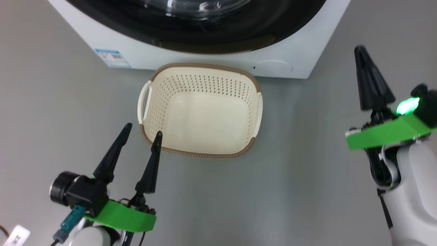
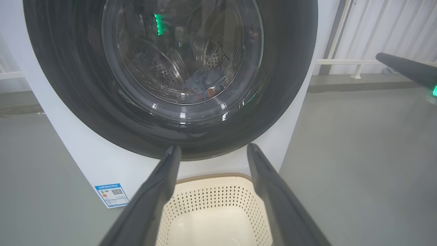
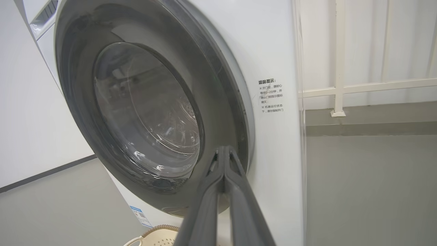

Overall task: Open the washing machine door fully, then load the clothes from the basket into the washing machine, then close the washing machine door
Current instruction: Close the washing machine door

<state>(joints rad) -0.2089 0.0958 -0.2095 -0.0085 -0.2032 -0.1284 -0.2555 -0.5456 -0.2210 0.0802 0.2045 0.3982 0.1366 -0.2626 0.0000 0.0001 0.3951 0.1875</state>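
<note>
my left pincer (image 1: pixel 143 129) hangs spread by the near-left corner of the basket (image 1: pixel 205 65), which sits on the grey floor (image 1: pixel 307 171) just in front of the washing machine (image 1: pixel 102 37). my right pincer (image 1: pixel 359 51) is pressed together, off to the right and well apart from the basket. the left wrist view looks straight through the glass of the shut door (image 2: pixel 68 85) to the clothes (image 2: pixel 205 85), a blue heap low in the steel drum (image 2: pixel 153 65). the right wrist view takes the door from the side, its black rim standing out from the white front, beside a printed notice (image 3: pixel 271 96). a blue-white label (image 1: pixel 112 58) marks the machine's lower left corner.
</note>
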